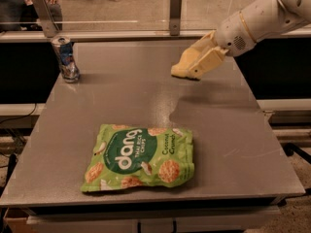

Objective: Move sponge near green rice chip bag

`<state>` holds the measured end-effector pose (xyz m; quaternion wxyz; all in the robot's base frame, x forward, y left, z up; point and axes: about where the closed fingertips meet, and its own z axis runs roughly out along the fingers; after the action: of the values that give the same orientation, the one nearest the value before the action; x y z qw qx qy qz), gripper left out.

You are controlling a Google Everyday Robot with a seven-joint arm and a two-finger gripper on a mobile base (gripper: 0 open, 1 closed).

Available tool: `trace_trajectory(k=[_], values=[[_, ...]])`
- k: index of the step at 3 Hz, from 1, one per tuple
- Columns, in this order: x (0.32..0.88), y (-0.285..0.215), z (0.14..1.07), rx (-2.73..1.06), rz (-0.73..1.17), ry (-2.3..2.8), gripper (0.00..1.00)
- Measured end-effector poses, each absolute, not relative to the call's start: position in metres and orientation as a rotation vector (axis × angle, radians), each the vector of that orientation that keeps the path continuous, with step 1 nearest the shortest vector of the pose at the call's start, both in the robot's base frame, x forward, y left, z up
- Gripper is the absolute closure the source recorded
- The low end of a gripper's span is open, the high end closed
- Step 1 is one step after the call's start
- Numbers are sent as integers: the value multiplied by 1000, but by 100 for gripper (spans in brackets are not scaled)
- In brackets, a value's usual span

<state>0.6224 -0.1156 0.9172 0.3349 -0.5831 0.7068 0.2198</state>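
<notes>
The green rice chip bag (138,157) lies flat on the grey table (243,144), near its front edge and left of the middle. My gripper (190,68) reaches in from the upper right on a white arm and hangs above the back right part of the table. It is shut on the sponge (180,72), a pale yellow block that shows at the fingertips, partly hidden by the pale yellow fingers. The sponge is lifted off the table and its shadow falls below it. It is well behind and to the right of the bag.
A blue-and-silver drink can (65,59) stands at the table's back left corner. A glass barrier with metal posts (176,11) runs along the back edge. The table drops off at the right and front edges.
</notes>
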Motion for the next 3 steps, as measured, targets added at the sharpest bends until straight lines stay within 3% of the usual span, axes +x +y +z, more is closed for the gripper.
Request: trace_trajectory(k=[1, 2, 3], values=[[589, -85, 899, -1649, 686, 1808, 100], [574, -57, 890, -1721, 761, 1765, 84], [565, -33, 884, -1762, 825, 1737, 61]])
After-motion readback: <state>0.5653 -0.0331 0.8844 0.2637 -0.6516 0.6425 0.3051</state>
